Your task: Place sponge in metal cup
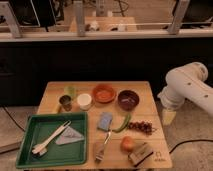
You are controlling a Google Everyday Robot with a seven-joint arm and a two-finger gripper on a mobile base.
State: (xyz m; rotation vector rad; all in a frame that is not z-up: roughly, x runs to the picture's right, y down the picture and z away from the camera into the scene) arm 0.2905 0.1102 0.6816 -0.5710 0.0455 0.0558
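The blue-grey sponge (105, 120) lies flat near the middle of the wooden table (55, 97). The dark metal cup (65, 103) stands upright at the table's back left, next to a small light-green cup (70, 91) and a white round cup (84, 101). My white arm (187, 90) reaches in from the right. My gripper (168, 117) hangs off the table's right edge, well right of the sponge and far from the metal cup.
An orange bowl (104, 93) and a dark bowl (128, 99) stand at the back. A green tray (30, 152) at front left holds utensils and a grey cloth (70, 136). A green pepper (122, 123), grapes (142, 127), a fork (103, 146), an orange (127, 144) and a brush block (140, 154) lie in front.
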